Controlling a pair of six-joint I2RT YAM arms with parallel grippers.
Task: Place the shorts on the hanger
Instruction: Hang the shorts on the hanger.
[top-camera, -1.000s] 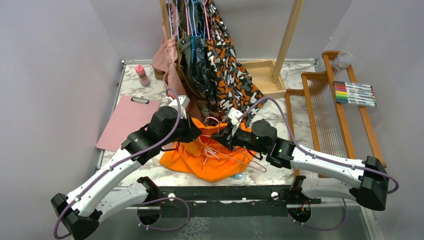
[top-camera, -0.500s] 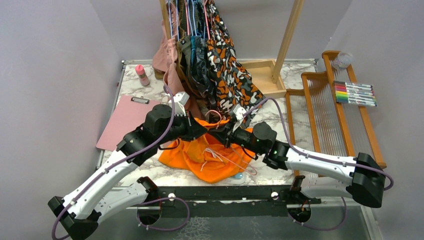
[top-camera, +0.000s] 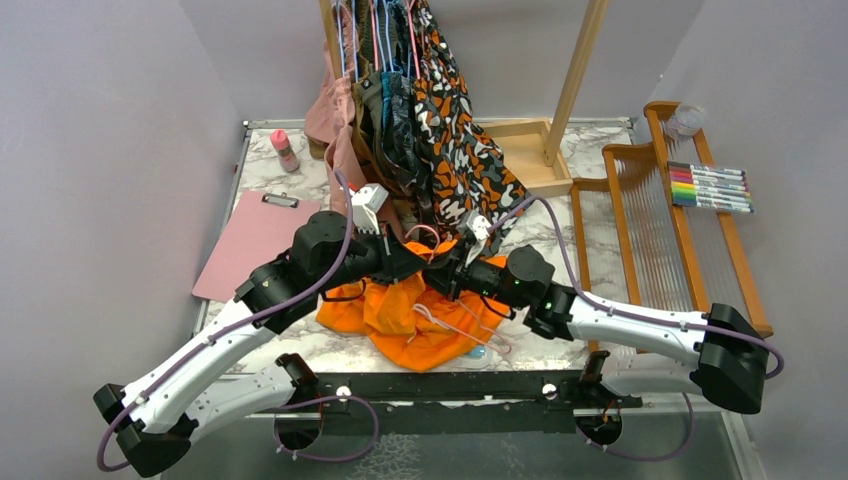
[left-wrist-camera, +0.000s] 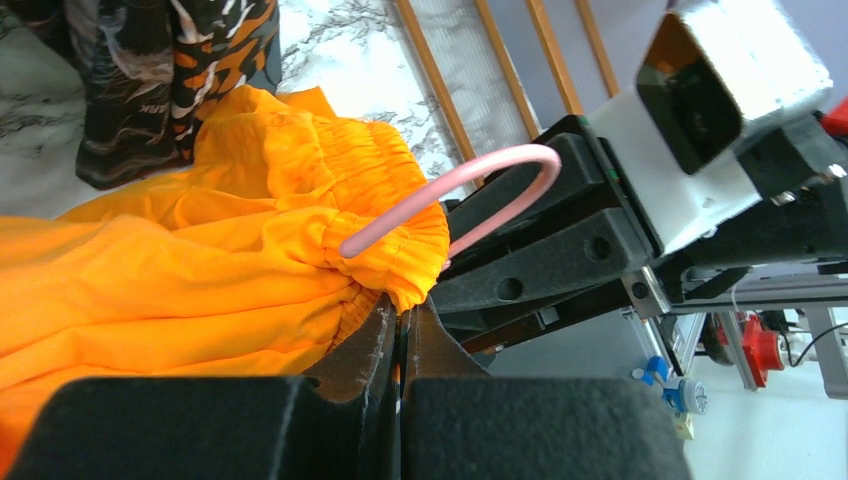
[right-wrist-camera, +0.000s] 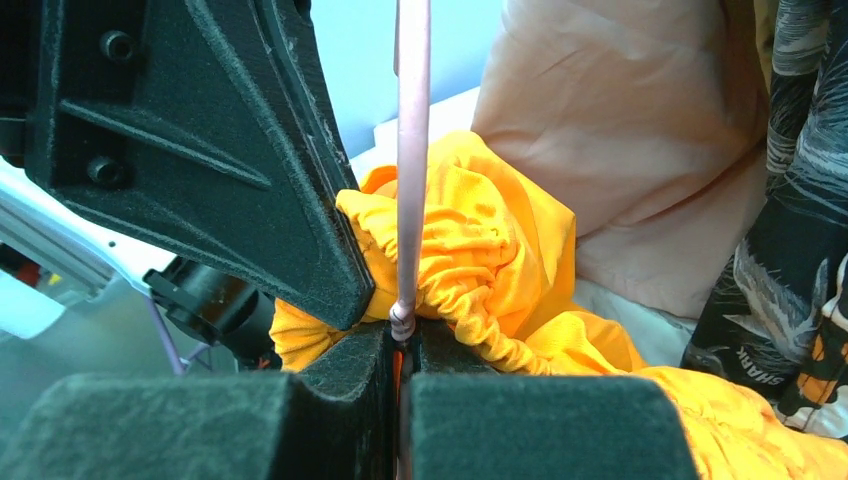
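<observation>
shorts look floppy, light; left fingers pinch the waistband, good spot; right fingers clamp the hanger at its thin, bendy-looking neck

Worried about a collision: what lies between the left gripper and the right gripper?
Between left gripper and right gripper sit the gathered waistband of the shorts and the hook of the hanger, shown in both wrist views.

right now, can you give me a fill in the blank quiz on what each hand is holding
The left hand is shut on the waistband of the ____ shorts.
The right hand is shut on the hanger, whose wire is ____.
The clipboard lies on the ____ arm's side.
Missing: orange; pink; left.
</observation>
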